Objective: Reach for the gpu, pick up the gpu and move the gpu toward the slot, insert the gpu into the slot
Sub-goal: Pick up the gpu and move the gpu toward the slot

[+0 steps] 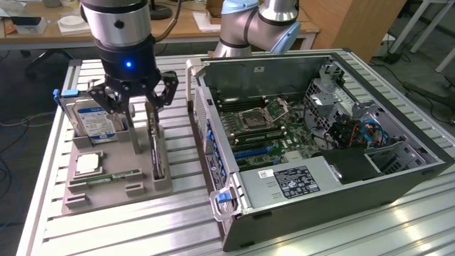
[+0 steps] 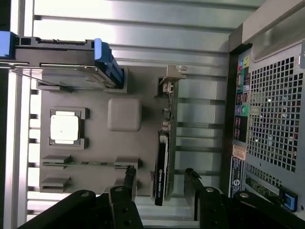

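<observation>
The gpu (image 1: 155, 146) stands on its long edge in the grey holder tray (image 1: 124, 160), a thin dark card with a silvery end bracket (image 2: 170, 80). In the wrist view its edge (image 2: 163, 162) runs between my two fingertips (image 2: 129, 177). My gripper (image 1: 140, 109) hangs open just above the card, one finger on each side with a gap to each. The slot (image 1: 250, 152) is a long narrow blue strip on the green motherboard (image 1: 284, 133) inside the open computer case.
A hard drive (image 1: 96, 120) with a blue-white label stands upright in the tray beside the card. A square CPU (image 1: 89, 162) and a green memory stick (image 1: 106, 177) lie in the same tray. The case wall (image 1: 206, 133) rises close to the tray.
</observation>
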{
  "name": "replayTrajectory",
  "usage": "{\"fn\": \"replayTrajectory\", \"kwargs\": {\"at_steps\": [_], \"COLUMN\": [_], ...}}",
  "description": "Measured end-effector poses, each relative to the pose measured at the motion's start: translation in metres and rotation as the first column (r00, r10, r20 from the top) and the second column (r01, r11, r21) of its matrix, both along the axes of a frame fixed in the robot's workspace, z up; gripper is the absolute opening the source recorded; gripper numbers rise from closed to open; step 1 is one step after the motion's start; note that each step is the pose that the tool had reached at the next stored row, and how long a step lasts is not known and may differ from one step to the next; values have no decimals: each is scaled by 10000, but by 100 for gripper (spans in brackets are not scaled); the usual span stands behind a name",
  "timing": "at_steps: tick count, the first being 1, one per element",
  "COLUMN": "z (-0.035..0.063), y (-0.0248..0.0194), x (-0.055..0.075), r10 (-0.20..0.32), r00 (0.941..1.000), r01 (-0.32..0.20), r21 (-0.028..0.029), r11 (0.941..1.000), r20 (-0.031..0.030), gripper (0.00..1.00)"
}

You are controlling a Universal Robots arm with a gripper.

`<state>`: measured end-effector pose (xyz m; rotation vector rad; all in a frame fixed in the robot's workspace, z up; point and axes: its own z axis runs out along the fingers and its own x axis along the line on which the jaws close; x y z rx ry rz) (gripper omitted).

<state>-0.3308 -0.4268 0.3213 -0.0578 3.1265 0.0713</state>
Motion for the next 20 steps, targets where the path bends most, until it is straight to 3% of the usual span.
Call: {"fn": "replayTrajectory", "kwargs": {"at_steps": [20], "z": [-364], "y": [-30], "x": [39], "r10": [23], "r00": [10000], "r01": [-23], "r21": [0], "r11": [10000], "r20": [1], "gripper": [53]}}
